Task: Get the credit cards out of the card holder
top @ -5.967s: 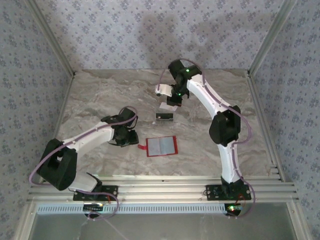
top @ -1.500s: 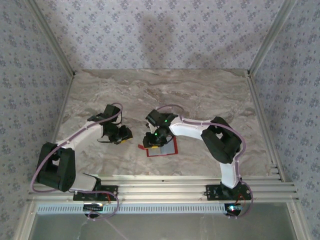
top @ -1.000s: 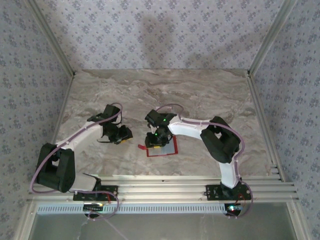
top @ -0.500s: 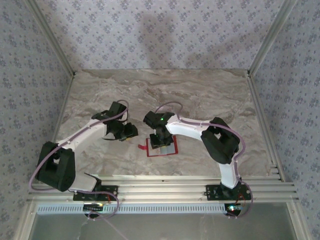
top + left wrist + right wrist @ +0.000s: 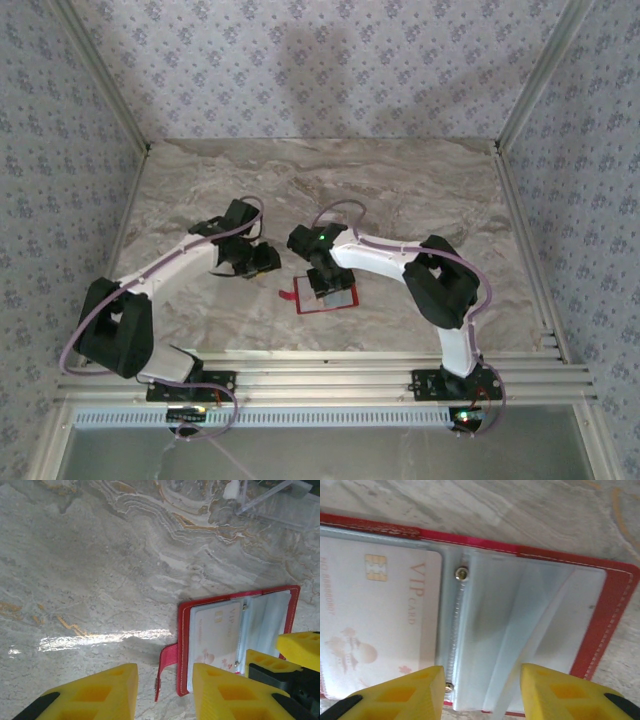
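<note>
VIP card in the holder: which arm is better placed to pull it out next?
Probably right: the right gripper hangs open over the card holder, beside the card; the left gripper sits off its tab side.

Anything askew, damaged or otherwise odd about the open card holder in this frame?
Only the clear sleeves on the half of the card holder away from its tab: they lie creased and fanned up rather than flat. The VIP card sits square in the other pocket. Nothing looks torn or spilled.
</note>
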